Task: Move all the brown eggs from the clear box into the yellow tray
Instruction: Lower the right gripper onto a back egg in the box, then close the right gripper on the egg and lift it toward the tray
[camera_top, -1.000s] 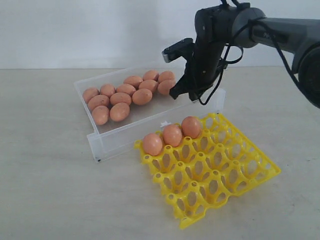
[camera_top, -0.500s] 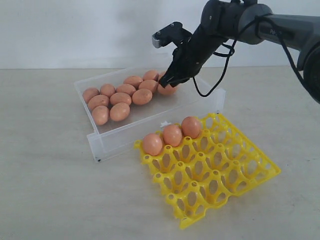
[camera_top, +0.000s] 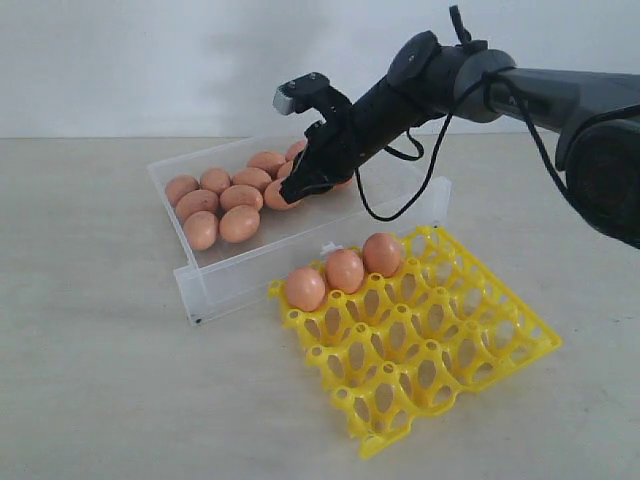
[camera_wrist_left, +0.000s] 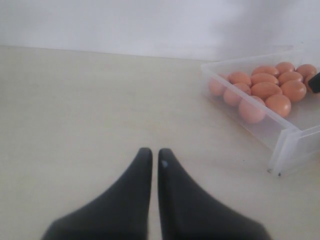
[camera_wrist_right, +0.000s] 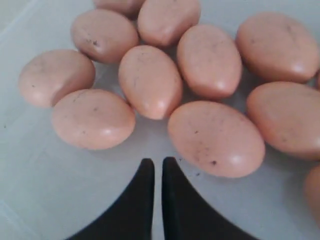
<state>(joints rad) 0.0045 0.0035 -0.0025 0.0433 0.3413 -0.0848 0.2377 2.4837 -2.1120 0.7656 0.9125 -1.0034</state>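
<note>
– Checking the right fingers (camera_wrist_right: 149, 181) first: are they holding anything?
– No. They are pressed together with only a thin slit between them, and nothing sits in it. Their tips are low inside the clear box (camera_top: 215, 285), over its pale floor and just short of the brown eggs (camera_top: 240, 197).
– Do they touch an egg?
– I cannot tell. In the right wrist view the nearest egg (camera_wrist_right: 216, 138) lies just beside the tips. From the exterior view the right fingers (camera_top: 300, 186) stand in front of the far end of the cluster and hide part of it.
– Where do the eggs lie?
– Roughly ten show in the box, bunched toward its far left part, many touching each other. Three more (camera_top: 345, 270) sit side by side in the yellow tray (camera_top: 450, 350), in the row of cups nearest the box. Every other cup shows as an open hole.
– And the tray?
– It rests on the bench (camera_top: 90, 380), just beside the box's front wall.
– The left fingers (camera_wrist_left: 146, 170)?
– Closed on nothing, tips almost meeting. They hang over bare bench, well apart from the box (camera_wrist_left: 280, 145), which shows off to one side with eggs in it.
</note>
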